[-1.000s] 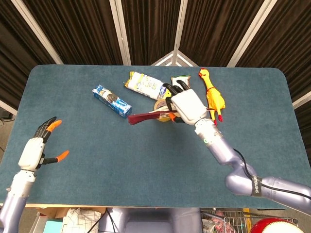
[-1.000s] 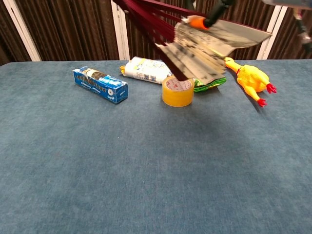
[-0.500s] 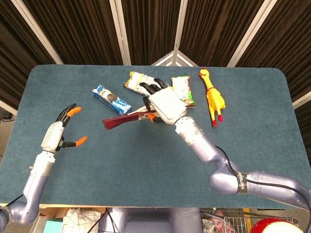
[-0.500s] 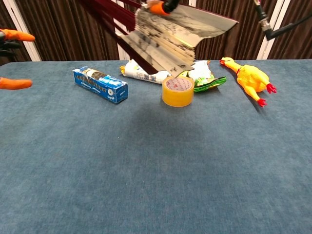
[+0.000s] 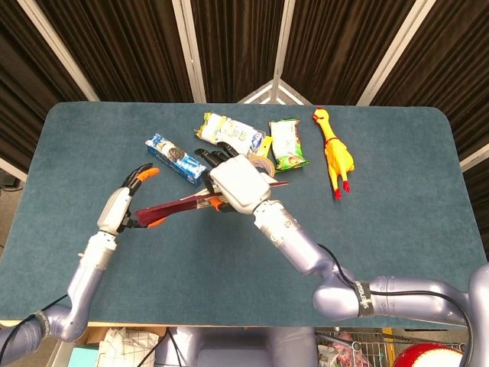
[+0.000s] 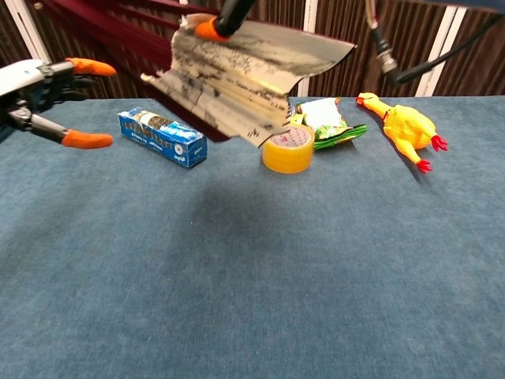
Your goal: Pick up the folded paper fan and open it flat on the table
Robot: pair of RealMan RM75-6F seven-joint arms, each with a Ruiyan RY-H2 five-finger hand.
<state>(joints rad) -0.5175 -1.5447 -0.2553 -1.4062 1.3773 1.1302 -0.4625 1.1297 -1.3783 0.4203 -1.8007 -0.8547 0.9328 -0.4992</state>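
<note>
Right hand [image 5: 238, 182] raised over mid-table, palm down, fingers closed around the paper fan [image 6: 245, 75], forearm angling back toward lower right. Left hand [image 5: 126, 206] lifted, fingers spread and empty, orange fingertips [image 6: 87, 140] just short of the fan's dark ribs.

Near half of the table [image 6: 237, 300] lies bare; my hands can pass there. Far side is crowded: blue box [image 6: 162, 136] at left, tape roll [image 6: 288, 148] centre, snack bags [image 5: 229, 130] [image 6: 327, 122] behind it, rubber chicken [image 6: 402, 130] at right. Green snack bag between tape roll and chicken. Bare strip left of the blue box.
</note>
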